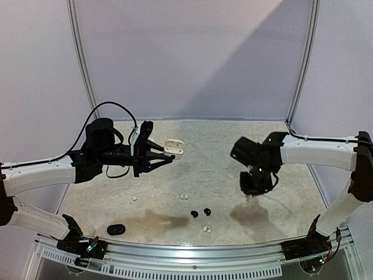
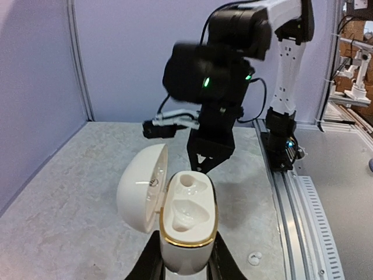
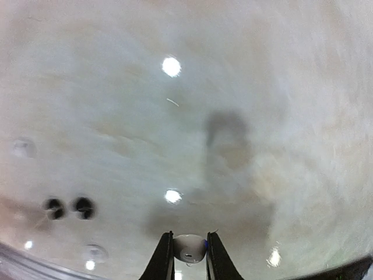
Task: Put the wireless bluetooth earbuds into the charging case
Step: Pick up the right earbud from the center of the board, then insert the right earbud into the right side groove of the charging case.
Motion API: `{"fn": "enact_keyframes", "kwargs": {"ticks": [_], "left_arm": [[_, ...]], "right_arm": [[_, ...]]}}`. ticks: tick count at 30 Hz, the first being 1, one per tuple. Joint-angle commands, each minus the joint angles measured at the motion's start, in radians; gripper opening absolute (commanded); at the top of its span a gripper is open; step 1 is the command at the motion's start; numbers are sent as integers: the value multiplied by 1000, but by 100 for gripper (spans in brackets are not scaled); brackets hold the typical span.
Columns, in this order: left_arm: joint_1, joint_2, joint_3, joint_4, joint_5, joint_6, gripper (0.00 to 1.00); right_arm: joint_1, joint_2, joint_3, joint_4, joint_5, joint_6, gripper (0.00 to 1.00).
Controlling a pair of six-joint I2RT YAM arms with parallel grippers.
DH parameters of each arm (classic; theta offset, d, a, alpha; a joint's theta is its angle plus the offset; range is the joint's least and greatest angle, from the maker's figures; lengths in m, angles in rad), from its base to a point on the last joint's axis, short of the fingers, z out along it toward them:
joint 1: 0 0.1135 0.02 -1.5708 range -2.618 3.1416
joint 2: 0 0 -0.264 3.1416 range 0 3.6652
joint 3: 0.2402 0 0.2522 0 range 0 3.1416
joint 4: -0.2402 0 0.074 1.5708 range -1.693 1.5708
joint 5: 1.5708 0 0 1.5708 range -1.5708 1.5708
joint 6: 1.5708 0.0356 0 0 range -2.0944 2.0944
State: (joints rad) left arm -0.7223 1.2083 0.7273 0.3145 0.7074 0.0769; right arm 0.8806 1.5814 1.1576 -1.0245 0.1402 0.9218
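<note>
We see the case (image 2: 186, 233) clamped upright between the closed fingers of the left gripper (image 1: 168, 156), held off the table (image 1: 233, 146). Its lid (image 2: 140, 186) swings open to the side, and the two moulded wells (image 2: 185, 204) inside its gold rim show only bare white. The right gripper (image 3: 189, 240) hangs above the table, well apart from the case, pinching a white bud (image 3: 187, 251) between its tips. Two black buds (image 1: 201, 212) lie together on the table, with loose white buds (image 1: 184, 196) near them. In the right wrist view the table is smeared and the loose buds are mere blurs. A dark oval thing (image 1: 116, 228) near the front edge is too small for us to tell.
</note>
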Motion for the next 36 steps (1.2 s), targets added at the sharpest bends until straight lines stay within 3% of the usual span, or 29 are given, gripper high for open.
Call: {"fn": "enact_keyframes", "kwargs": {"ticks": [1, 5, 10, 13, 23, 36], "left_arm": [[-21, -14, -17, 180, -99, -40, 0], [-25, -14, -30, 251, -122, -49, 0], [-25, -19, -34, 301, -175, -67, 0], [-25, -21, -35, 306, -178, -74, 0], [-25, -21, -39, 313, -182, -114, 0], [-23, -20, -34, 348, -136, -155, 0]], "right_arm": [[134, 1, 345, 61, 240, -242, 0], [229, -10, 452, 342, 277, -430, 0], [320, -36, 404, 685, 264, -614, 0], [356, -32, 390, 807, 264, -699, 0], [367, -48, 341, 955, 294, -748, 0], [367, -29, 311, 917, 334, -841, 0]]}}
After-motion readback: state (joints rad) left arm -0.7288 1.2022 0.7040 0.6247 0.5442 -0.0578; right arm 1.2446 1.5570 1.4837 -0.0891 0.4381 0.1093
